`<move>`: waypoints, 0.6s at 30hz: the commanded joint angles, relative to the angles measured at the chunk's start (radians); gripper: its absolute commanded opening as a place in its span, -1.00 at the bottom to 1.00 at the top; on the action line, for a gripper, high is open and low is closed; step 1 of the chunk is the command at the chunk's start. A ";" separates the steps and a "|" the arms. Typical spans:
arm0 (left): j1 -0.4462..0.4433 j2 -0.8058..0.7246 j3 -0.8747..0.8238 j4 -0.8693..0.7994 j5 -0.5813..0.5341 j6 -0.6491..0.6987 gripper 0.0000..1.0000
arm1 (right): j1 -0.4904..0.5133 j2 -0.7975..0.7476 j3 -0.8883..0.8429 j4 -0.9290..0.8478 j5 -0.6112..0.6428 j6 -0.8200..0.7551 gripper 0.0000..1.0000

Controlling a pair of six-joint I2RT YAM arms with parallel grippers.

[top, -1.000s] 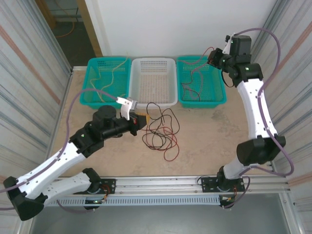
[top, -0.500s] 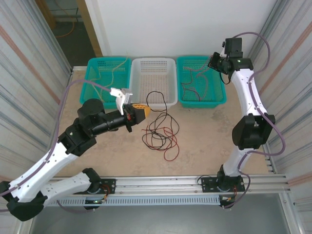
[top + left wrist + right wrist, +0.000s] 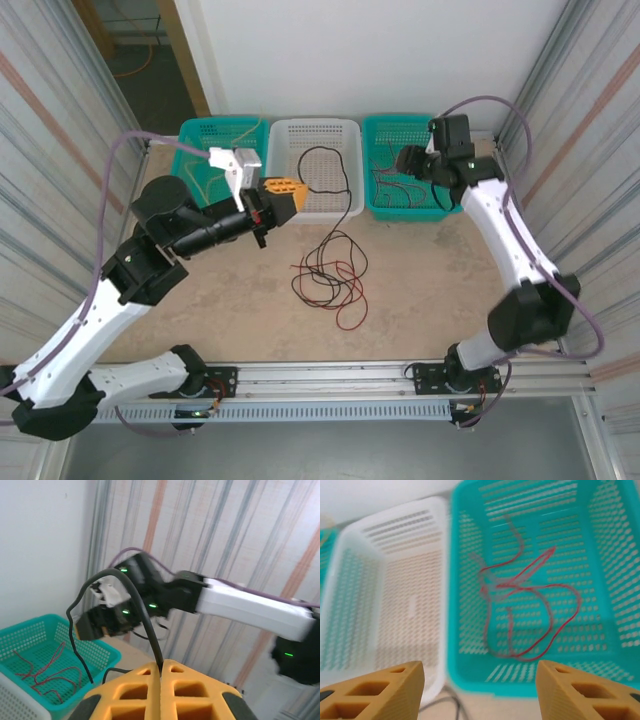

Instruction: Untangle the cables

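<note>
Desk point(image 3: 430, 280): red cables point(image 3: 525, 605) in basket point(image 3: 400, 213) at 1 o'clock; tangle point(image 3: 328, 280) unsorted centre. Left jaws clench black cable point(image 3: 145, 625); right jaws released.

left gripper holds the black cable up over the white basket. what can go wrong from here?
1. The black cable runs from the left gripper down into the pile, mixed with red ones; more pull may drag those along or tighten the tangle.
2. It is pinched at the very fingertips; so thin, it may slip.
3. The right gripper hangs open over red cable loops in the right teal basket; it might snag one.
</note>
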 commanded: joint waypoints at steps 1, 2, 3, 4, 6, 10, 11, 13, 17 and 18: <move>0.021 0.070 0.058 -0.029 -0.011 0.055 -1.00 | 0.057 -0.167 -0.112 0.041 0.058 0.034 0.20; 0.032 0.090 0.070 -0.024 0.017 0.050 -1.00 | 0.088 -0.220 -0.160 0.062 0.044 0.043 0.20; 0.044 0.105 0.078 -0.017 0.042 0.044 -1.00 | 0.115 -0.258 -0.197 0.087 0.030 0.043 0.22; 0.057 0.119 0.084 -0.005 0.070 0.031 -1.00 | 0.142 -0.301 -0.230 0.121 0.008 0.038 0.28; 0.086 0.134 0.081 0.026 0.118 0.003 -1.00 | 0.172 -0.356 -0.256 0.163 -0.050 0.037 0.36; 0.141 0.134 0.049 0.106 0.200 -0.066 -1.00 | 0.178 -0.395 -0.278 0.241 -0.184 0.090 0.49; 0.153 0.134 0.043 0.121 0.208 -0.078 -1.00 | 0.178 -0.382 -0.274 0.248 -0.209 0.102 0.50; 0.173 0.140 0.044 0.127 0.211 -0.097 -1.00 | 0.187 -0.340 -0.261 0.251 -0.236 0.114 0.48; 0.228 0.180 0.076 0.121 0.182 -0.132 -1.00 | 0.230 -0.276 -0.249 0.226 -0.165 0.121 0.41; 0.240 0.197 0.094 0.104 0.148 -0.133 -1.00 | 0.240 -0.266 -0.251 0.218 -0.146 0.128 0.39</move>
